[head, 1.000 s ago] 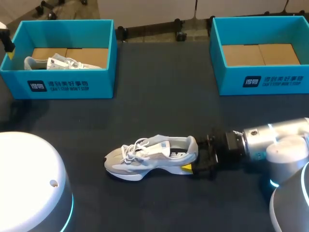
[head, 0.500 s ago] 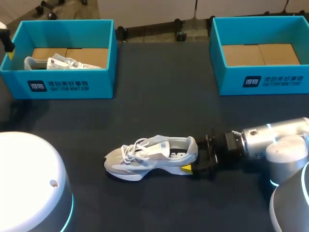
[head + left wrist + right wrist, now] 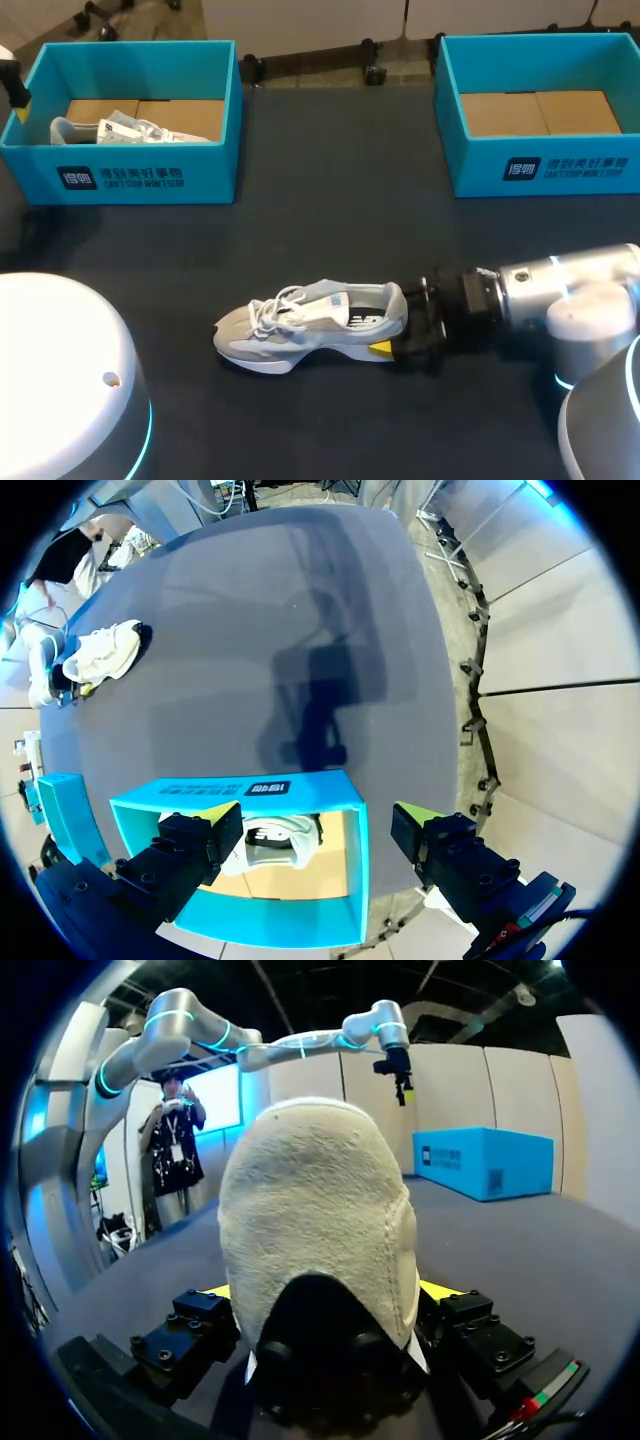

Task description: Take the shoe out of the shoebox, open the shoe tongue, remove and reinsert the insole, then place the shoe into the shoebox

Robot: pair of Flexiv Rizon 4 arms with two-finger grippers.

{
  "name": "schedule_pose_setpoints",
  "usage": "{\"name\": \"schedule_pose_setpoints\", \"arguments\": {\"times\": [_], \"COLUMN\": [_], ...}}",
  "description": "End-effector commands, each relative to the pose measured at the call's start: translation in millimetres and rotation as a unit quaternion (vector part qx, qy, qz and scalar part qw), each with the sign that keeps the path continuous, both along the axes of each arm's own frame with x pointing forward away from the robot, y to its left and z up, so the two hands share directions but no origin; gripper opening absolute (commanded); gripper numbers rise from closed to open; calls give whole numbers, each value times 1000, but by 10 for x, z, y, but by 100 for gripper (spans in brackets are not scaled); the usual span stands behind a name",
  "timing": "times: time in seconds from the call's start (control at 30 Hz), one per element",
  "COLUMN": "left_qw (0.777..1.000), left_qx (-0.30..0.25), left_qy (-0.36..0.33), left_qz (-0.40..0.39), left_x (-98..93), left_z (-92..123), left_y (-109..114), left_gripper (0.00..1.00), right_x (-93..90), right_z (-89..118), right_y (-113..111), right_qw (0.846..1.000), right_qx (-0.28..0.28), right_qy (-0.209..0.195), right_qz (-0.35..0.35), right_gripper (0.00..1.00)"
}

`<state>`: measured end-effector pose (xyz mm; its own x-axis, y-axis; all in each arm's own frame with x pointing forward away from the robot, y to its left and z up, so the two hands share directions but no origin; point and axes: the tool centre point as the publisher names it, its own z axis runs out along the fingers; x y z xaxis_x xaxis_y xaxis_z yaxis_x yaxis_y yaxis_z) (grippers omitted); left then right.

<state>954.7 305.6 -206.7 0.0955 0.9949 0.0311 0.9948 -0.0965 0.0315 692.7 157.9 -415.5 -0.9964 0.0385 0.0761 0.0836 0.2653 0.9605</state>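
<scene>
Nudged slightly leftward, shoe point(image 3: 310, 325) rests on tabletop point(image 3: 340, 200), its heel clamped by right gripper point(image 3: 400, 338) jaws, presumably for steadying; left gripper point(image 3: 310, 815), jaws spread, hangs above far shoebox point(image 3: 240, 790).

Shoe point(image 3: 310, 325): white and pale grey upper, white laces, white sole, small light-blue patch on the tongue, dark inside. From my right wrist its heel reads cream with a towelling-like nap and a black tab below.

Second shoe point(image 3: 120, 130): same white and grey.

Left shoebox point(image 3: 130, 175) and right shoebox point(image 3: 545, 170): teal walls, each with a navy label printed in white. Floors are plain cardboard brown.

Table point(image 3: 340, 220): matte charcoal.

My right gripper point(image 3: 403, 322): black, yellow tips. Right arm point(image 3: 560, 285): silver, with a cyan light band.

My left gripper point(image 3: 312, 820): black, yellow-green tips.
</scene>
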Motion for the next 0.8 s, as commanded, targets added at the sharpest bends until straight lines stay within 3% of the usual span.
{"name": "schedule_pose_setpoints", "arguments": {"times": [0.03,0.43,0.8], "left_qw": [1000,1000,1000], "left_qx": [1,1,1], "left_qy": [0,0,0], "left_qz": [-1,-1,-1], "left_x": [0,0,0], "left_z": [2,2,2], "left_y": [3,3,3], "left_gripper": [100,100,100], "right_x": [-24,66,7], "right_z": [39,61,11], "right_y": [-7,62,28], "right_qw": [1000,1000,1000], "right_qx": [0,-8,-12], "right_qy": [-7,-13,-8], "right_qz": [1,20,15], "right_gripper": [100,100,100]}}
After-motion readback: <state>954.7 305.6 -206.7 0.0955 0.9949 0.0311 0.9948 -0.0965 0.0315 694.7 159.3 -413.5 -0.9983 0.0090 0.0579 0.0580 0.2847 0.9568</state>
